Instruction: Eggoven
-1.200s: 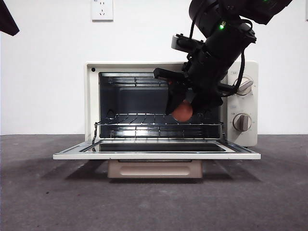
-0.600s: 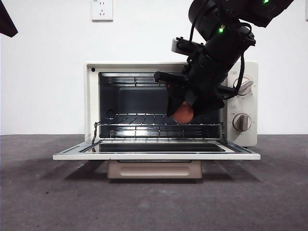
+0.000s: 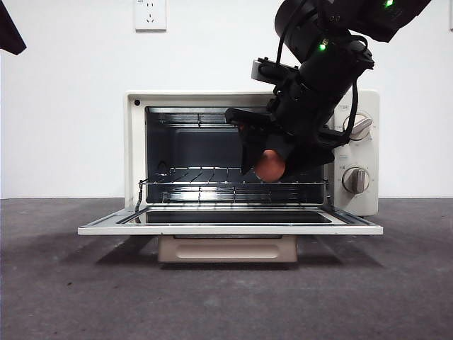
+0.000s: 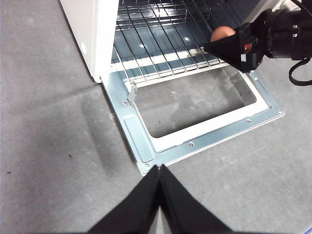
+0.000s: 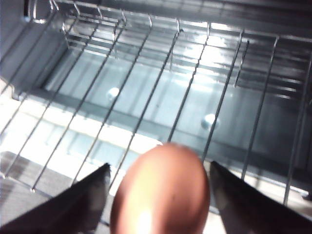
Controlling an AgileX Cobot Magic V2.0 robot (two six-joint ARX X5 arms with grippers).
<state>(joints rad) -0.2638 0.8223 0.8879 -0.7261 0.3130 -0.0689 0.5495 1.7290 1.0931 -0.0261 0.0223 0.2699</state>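
The right hand point(image 3: 272, 161) comes down from the upper right of the front view, its two jaws opening from the egg point(image 3: 270, 165), one on each side — the right wrist view shows the egg point(image 5: 161, 192) loose in the gap between them. The egg rests on the wire rack point(image 3: 233, 185), right of centre in the frame, at the mouth of the oven point(image 3: 134, 142) rather than deep inside. From the left wrist view it sits over the front rungs of the rack point(image 4: 161, 34), in the upper right of that picture.

To leave it well, I would judge the hand ought to part the jaws slowly until they are clear of the egg, then draw back. The rungs run front to back with gaps between, so the egg wants to settle in a groove between two wires — laid on one rung it may roll toward the open door point(image 3: 230, 229). The shell is smooth and brittle, so no knocking.

The left hand point(image 4: 158, 171) waits over the grey worktop point(image 4: 48, 122) at the bottom centre of its own view, jaws pressed together and holding nothing, short of the door's near corner.
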